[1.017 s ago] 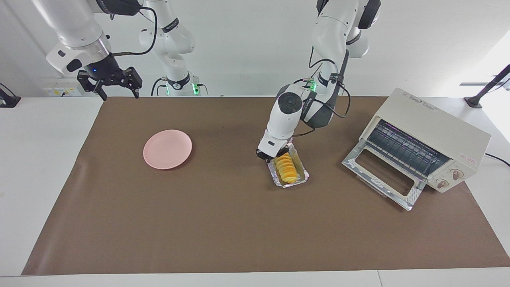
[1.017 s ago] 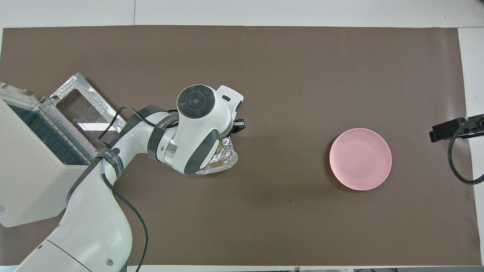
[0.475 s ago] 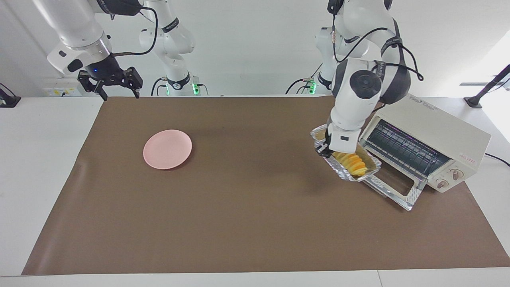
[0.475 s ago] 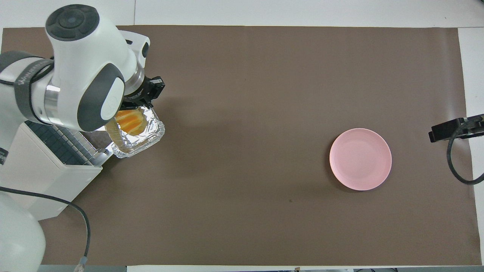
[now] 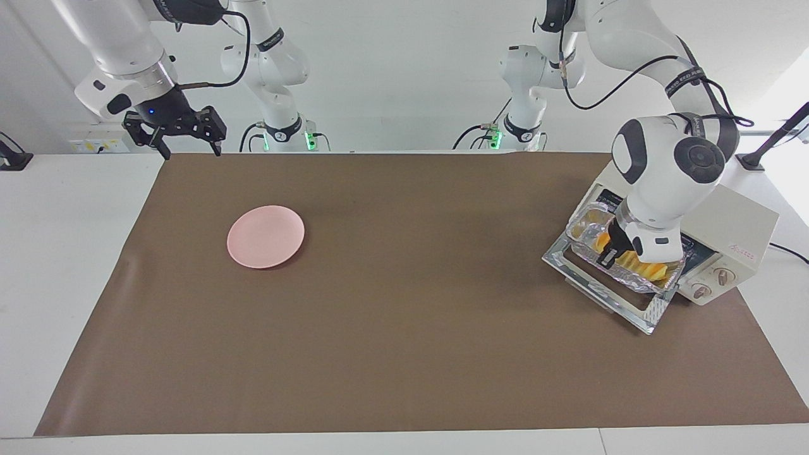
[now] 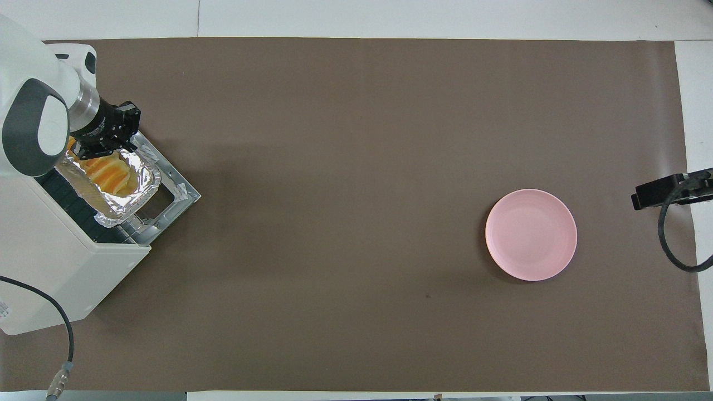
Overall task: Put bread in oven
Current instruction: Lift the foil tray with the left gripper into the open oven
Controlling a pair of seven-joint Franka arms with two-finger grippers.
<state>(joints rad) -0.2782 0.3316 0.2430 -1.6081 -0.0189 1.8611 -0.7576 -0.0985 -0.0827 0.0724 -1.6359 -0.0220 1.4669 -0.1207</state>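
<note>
The cream-white oven [image 5: 733, 208] stands at the left arm's end of the table with its glass door [image 5: 603, 294] dropped open. My left gripper [image 5: 612, 251] is shut on the rim of a crinkled foil tray [image 5: 632, 282] and holds it over the open door, at the oven's mouth. The yellow-orange bread [image 5: 651, 270] lies in the tray. The overhead view shows the gripper [image 6: 103, 146], bread [image 6: 108, 170], tray [image 6: 142, 186] and oven [image 6: 50, 262]. My right gripper [image 5: 188, 150] is open and empty, raised over the table edge at the right arm's end, waiting.
A round pink plate [image 5: 265, 236] lies on the brown mat toward the right arm's end; it also shows in the overhead view [image 6: 531, 234]. A camera stand [image 5: 768, 148] sits beside the oven. The oven's cable [image 6: 64, 334] trails off the table edge.
My left gripper has carried the foil tray with the bread from the middle of the mat to the oven, from beside the door to over it at the mouth. The right arm has not moved.
</note>
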